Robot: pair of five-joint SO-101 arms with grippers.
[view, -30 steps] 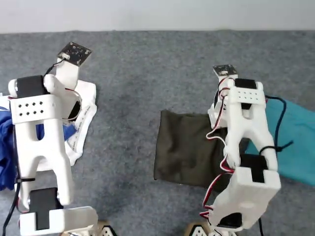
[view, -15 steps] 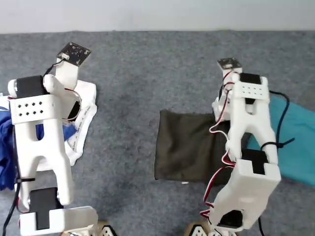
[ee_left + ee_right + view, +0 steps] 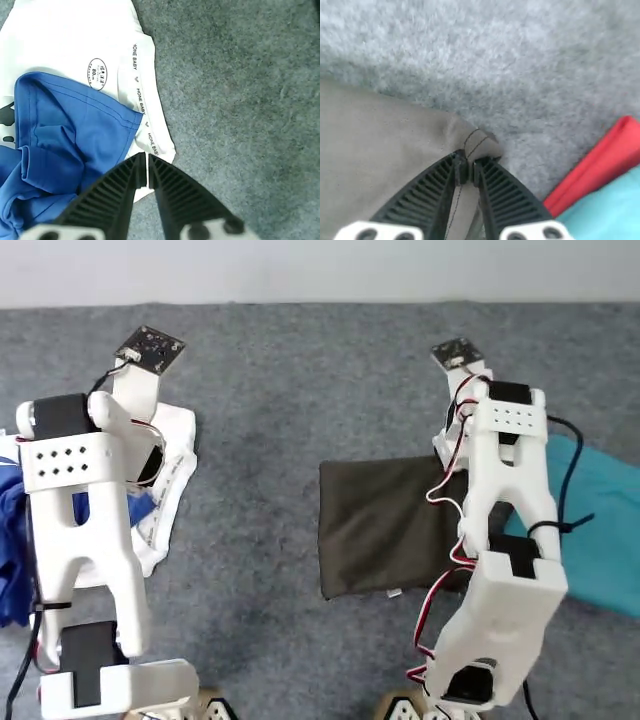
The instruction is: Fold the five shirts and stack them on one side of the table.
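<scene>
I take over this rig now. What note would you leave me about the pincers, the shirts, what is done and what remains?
Left pincer: shut, above a corner of the white shirt.
Right pincer: shut on the edge of the olive shirt.
Shirts: the blue shirt lies rumpled on the white one at the left of the table. The olive one is in the middle. The teal shirt and red shirt are at the right.
Done: the olive one looks folded flat.
Left: fold the others and stack all five on one side.
</scene>
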